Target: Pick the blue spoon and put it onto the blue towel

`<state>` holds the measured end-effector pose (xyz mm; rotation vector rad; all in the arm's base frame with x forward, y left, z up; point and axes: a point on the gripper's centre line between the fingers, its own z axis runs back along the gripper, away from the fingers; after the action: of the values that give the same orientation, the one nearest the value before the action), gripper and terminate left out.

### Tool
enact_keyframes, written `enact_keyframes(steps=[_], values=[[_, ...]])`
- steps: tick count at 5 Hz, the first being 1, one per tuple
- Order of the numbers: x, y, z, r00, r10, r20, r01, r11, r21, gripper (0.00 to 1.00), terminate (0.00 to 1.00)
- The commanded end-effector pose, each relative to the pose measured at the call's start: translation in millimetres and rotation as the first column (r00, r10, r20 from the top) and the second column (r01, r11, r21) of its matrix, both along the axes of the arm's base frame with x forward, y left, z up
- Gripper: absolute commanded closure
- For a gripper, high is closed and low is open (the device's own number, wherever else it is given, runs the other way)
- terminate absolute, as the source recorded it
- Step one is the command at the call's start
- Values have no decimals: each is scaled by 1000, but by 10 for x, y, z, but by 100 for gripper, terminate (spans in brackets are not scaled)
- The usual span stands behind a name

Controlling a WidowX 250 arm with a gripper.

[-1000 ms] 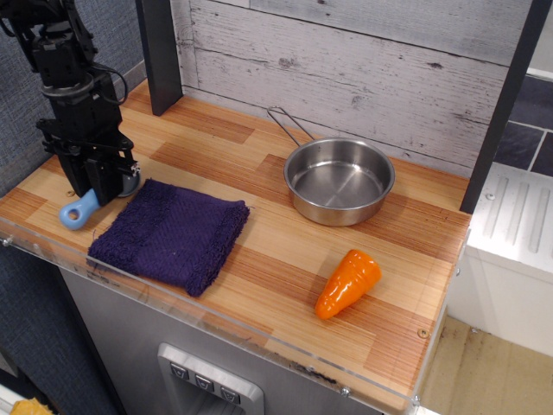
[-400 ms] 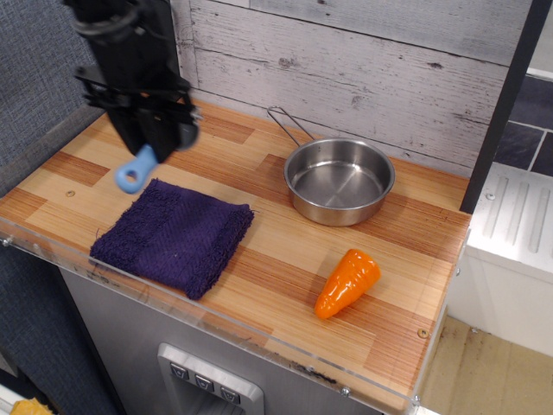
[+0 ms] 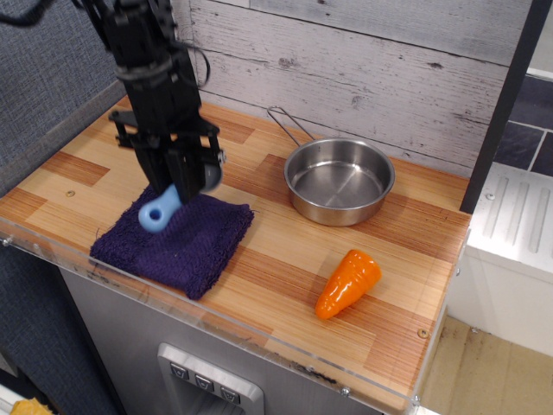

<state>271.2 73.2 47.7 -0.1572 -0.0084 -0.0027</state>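
The blue spoon has a light-blue handle pointing down-left and a grey bowl at its upper right. My gripper is shut on the spoon near its bowl and holds it low over the blue towel. The towel is a dark navy-purple fuzzy square lying flat near the front left edge of the wooden counter. The handle tip hangs over the towel's middle; I cannot tell whether it touches the cloth.
A steel pan with a wire handle stands at the back centre. An orange toy carrot lies to the front right. A clear plastic lip runs along the counter's front edge. A plank wall stands behind.
My gripper lifted the spoon from the counter left of the towel, carried it up and right, then came down with it over the towel.
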Motion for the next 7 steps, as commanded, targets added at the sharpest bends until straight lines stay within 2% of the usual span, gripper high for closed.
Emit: enact_keyframes(steps=[1, 2, 3, 4, 5, 7], values=[[-91, 19, -61, 999, -12, -38, 12, 1000, 1, 100, 0], [-96, 17, 22, 999, -26, -32, 26, 1000, 14, 0, 0], [-38, 8, 317, 998, -39, 49, 37, 998, 50, 0, 0], [29, 29, 775, 988, -41, 150, 28, 996, 85, 0, 0], [84, 49, 1001, 980, -7, 196, -14, 994, 106, 0, 0], [107, 66, 1011, 987, 36, 155, -55, 991, 121, 0, 0]])
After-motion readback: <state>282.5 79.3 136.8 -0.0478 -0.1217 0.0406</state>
